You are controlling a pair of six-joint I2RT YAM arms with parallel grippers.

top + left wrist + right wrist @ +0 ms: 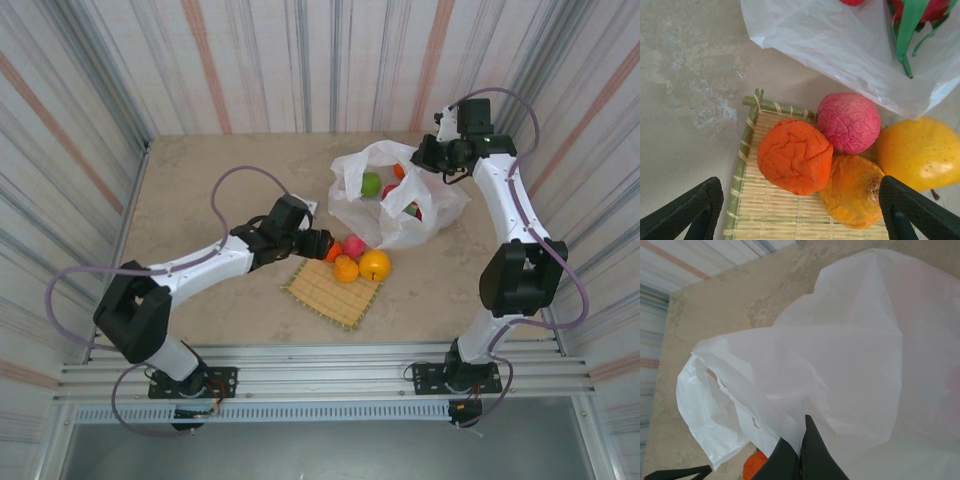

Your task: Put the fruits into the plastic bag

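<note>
- Your left gripper (800,215) hangs with its jaws spread wide above the orange fruit (795,162), pink fruit (849,122), amber fruit (852,192) and yellow fruit (920,152), clustered at the far end of the woven mat (747,145).
- Your right gripper (800,452) is pressed together, pinching the film of the plastic bag (840,365).
- The bag lies just beyond the mat and holds a green fruit (371,184) and a dragon fruit (930,10).

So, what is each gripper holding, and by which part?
The right gripper pinches the plastic bag by a fold at its mouth edge. The left gripper is open over the fruits, holding nothing.
</note>
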